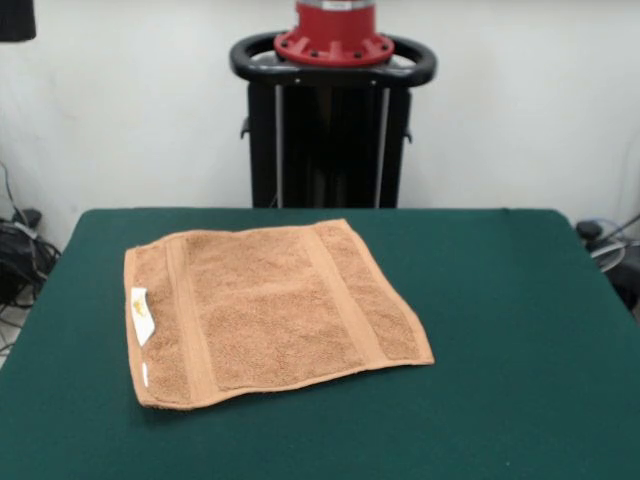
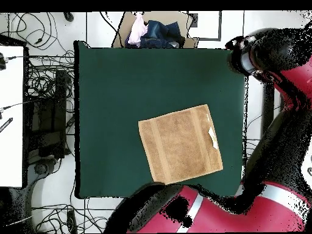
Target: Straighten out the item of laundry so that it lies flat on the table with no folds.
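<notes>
Green felt table (image 1: pixel 520 380) nearest me, orange-tan terry hand towel (image 1: pixel 265 310) spread flat left of centre, white label (image 1: pixel 142 315) on its left edge, two woven bands running front to back, my red arm (image 2: pixel 286 91) drawn aside overhead, gripper state I cannot tell.
</notes>
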Robot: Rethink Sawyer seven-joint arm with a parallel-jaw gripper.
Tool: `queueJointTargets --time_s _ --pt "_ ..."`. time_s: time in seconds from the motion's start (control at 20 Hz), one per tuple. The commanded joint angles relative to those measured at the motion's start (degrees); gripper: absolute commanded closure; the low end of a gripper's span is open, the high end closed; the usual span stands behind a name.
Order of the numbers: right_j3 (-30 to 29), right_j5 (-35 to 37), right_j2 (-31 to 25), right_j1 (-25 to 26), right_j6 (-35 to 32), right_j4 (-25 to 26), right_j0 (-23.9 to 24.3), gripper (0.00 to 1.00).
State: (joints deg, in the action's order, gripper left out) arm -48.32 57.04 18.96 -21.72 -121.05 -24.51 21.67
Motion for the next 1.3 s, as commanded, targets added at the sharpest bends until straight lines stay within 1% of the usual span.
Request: queueJointTargets --time_s 0.05,0.2,0.25,0.3,0.35,0.45,0.55,0.6,0.75,0.9,1.15,1.3 --pt "-21.90 -5.15 -0.21 -10.68 -9.91 0.35 -0.87 1.00" --pt "-29.21 -9.99 -1.76 -13.27 -5.93 0.37 0.90 1.00" --pt "-29.77 -10.20 -1.88 -13.65 -5.65 0.52 0.98 1.00" --pt "-34.21 -13.08 -2.57 -15.29 -4.61 0.37 0.90 1.00" --pt "-35.01 -13.54 -2.90 -15.71 -4.15 0.46 1.10 1.00" --pt "-43.64 -19.64 -4.71 -18.63 -2.47 0.12 0.85 1.00" --pt "-44.89 -20.45 -5.22 -19.31 -1.67 0.56 1.33 1.00" --pt "-47.13 -22.42 -6.00 -19.83 -1.51 0.62 1.21 1.00" --pt "-48.65 -23.61 -6.96 -20.41 -0.67 1.19 1.95 1.00" --pt "-47.99 -23.04 -6.99 -20.37 -0.56 2.09 2.45 1.00" --pt "-45.96 -20.71 -6.58 -20.29 -2.05 2.91 2.37 1.00" --pt "-43.63 -19.31 -6.00 -19.24 -3.96 3.17 1.80 1.00"
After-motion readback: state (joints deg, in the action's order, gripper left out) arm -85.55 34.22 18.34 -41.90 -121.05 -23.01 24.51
